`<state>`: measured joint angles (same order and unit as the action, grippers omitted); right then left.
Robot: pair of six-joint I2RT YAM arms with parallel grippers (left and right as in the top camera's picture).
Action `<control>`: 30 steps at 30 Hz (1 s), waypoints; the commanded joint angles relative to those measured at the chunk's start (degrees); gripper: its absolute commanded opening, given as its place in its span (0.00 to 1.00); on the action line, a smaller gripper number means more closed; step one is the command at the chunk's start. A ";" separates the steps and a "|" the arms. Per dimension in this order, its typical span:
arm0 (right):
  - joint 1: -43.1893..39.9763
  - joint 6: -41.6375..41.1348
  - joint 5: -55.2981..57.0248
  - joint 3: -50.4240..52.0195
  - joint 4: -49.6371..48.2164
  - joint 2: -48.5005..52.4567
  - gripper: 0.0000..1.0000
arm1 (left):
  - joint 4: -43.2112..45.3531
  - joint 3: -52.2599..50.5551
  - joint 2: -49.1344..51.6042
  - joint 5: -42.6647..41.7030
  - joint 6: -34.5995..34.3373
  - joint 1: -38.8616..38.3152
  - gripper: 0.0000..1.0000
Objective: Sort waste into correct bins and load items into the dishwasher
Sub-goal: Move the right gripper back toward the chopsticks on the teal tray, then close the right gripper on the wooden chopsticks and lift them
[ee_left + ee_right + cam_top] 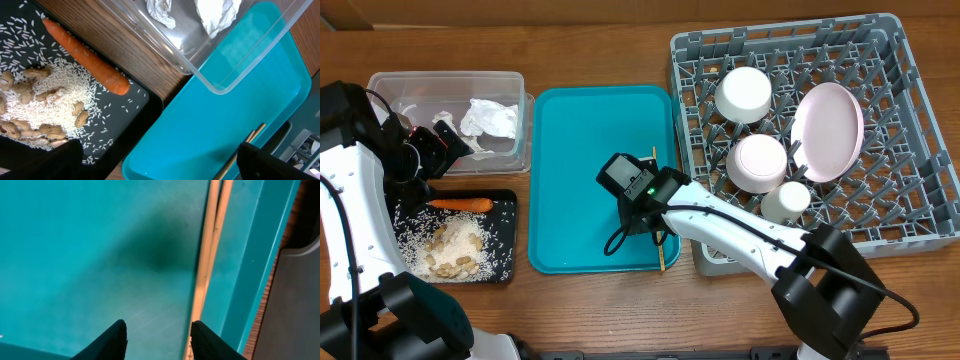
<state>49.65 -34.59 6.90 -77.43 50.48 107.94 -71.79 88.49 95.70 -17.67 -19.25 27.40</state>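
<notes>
**Item 1, nearest you: right gripper** (159, 330). It points down over the near right part of the teal tray (580, 150). Its fingers are partly spread and pinch nothing.

**Task item: chopsticks** (210, 255). They lie flat along the tray's right rim. In the wrist view they run at the inner edge of one finger, not centred in the gap.

**Risks, as judged:**
- If you close from here, a finger may land on top of the sticks, or catch one and push the other away.
- The sticks sit close to the raised rim, so a fingertip could jam on it.
- The sticks are thin and lie flat on smooth plastic, so they may roll or slip out when lifted.

**Item 2, near left: black tray** (505, 250). It holds scattered rice (460, 235), beige scraps that look like peanuts (47, 130), and a carrot (460, 204) at its far edge.

**Item 3: left gripper** (157, 155). It hangs above the black tray and tub, spread wide and empty. You should keep it clear of the tub wall.

**Item 4, far left: clear tub** (525, 130). It holds crumpled tissue (490, 118). You cannot tell from here whether a wrapper is also inside.

**Item 5, right to far right: dish rack** (770, 30). It is loaded with two bowls (744, 92) (758, 162), a cup (785, 200) at its near side, and a plate (828, 130) leaning on edge among the pegs.
</notes>
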 commanded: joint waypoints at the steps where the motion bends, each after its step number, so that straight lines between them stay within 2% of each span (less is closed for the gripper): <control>1: 0.11 -1.73 2.10 0.24 -0.22 1.73 0.43 | 0.07 1.25 -0.57 -0.76 1.22 -0.11 1.00; 13: -5.70 -1.66 1.51 0.28 -0.28 4.00 0.44 | 0.07 1.25 -0.57 -0.76 1.22 -0.11 1.00; 30: -5.55 0.52 -2.34 0.28 -0.46 6.12 0.41 | 0.09 1.25 -0.57 -0.76 1.22 -0.09 1.00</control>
<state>43.62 -34.89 6.44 -77.38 50.26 112.27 -71.81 88.49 95.70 -17.67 -19.25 27.40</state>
